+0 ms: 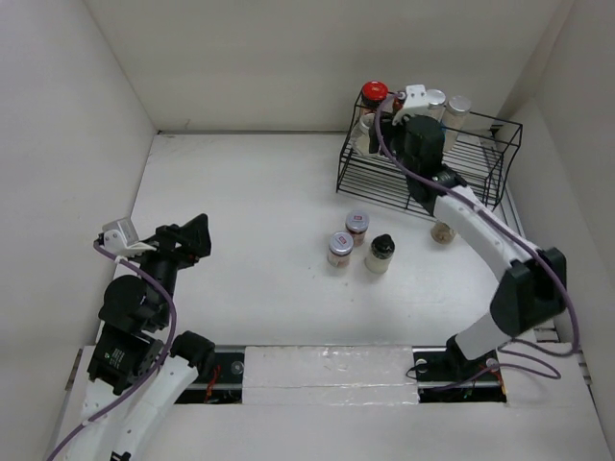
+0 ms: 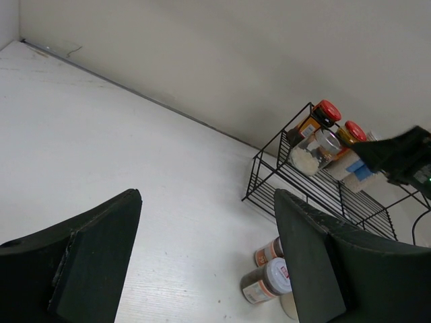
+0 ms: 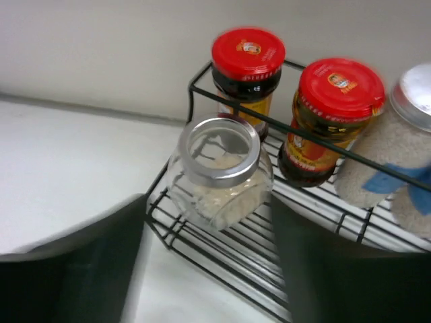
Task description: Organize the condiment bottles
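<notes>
My right gripper (image 1: 382, 123) is open at the left end of the black wire rack (image 1: 480, 163). In the right wrist view it (image 3: 207, 205) faces a clear jar with a silver lid (image 3: 219, 171) that stands free on the upper shelf, just beyond the fingertips. Two dark red-lidded jars (image 3: 248, 64) (image 3: 337, 108) and a pale blue-labelled jar (image 3: 397, 155) stand behind it. Three jars stand together on the table: labelled lid (image 1: 357, 226), silver lid (image 1: 339, 248), black lid (image 1: 381, 253). Another jar (image 1: 442, 231) is partly hidden by the right arm. My left gripper (image 1: 192, 235) is open and empty at the left.
The white walls close in the table on three sides. The rack stands in the back right corner and also shows in the left wrist view (image 2: 316, 182). The left wrist view (image 2: 205, 202) looks across bare table toward the labelled-lid jar (image 2: 269, 279).
</notes>
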`<action>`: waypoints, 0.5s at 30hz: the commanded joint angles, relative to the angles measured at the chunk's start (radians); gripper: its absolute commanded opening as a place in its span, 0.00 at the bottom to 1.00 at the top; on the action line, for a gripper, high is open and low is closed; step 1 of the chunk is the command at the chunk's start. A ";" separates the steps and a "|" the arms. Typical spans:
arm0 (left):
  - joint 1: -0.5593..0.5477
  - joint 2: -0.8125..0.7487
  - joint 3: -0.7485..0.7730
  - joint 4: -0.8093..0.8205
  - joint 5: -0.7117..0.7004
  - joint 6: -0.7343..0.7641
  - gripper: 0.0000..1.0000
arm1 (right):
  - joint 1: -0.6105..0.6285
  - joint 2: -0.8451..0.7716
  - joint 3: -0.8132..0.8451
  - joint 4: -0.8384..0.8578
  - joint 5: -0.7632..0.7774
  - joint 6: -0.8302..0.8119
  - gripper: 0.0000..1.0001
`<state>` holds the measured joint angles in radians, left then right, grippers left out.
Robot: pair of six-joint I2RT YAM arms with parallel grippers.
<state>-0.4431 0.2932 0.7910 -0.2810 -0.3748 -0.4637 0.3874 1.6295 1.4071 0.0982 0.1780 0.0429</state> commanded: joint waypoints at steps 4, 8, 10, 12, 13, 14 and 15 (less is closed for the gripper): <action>0.001 0.017 -0.007 0.045 0.019 0.014 0.74 | 0.123 -0.371 -0.376 0.092 0.159 0.130 0.00; 0.001 0.026 -0.007 0.045 0.037 0.023 0.73 | 0.258 -0.516 -0.618 0.118 0.261 0.219 0.29; 0.001 0.026 -0.007 0.054 0.046 0.023 0.73 | 0.307 -0.569 -0.674 0.003 0.325 0.251 0.51; 0.001 0.035 -0.007 0.054 0.059 0.023 0.73 | 0.368 -0.606 -0.709 -0.090 0.351 0.252 0.60; 0.001 0.035 -0.007 0.054 0.059 0.023 0.73 | 0.384 -0.635 -0.739 -0.116 0.363 0.267 0.66; 0.001 0.035 -0.007 0.054 0.059 0.023 0.73 | 0.398 -0.645 -0.740 -0.149 0.364 0.287 0.73; 0.001 0.044 -0.007 0.054 0.059 0.023 0.73 | 0.416 -0.654 -0.753 -0.184 0.376 0.305 0.75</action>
<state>-0.4431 0.3164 0.7910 -0.2733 -0.3355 -0.4534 0.7650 1.0344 0.6609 0.0048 0.4675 0.2787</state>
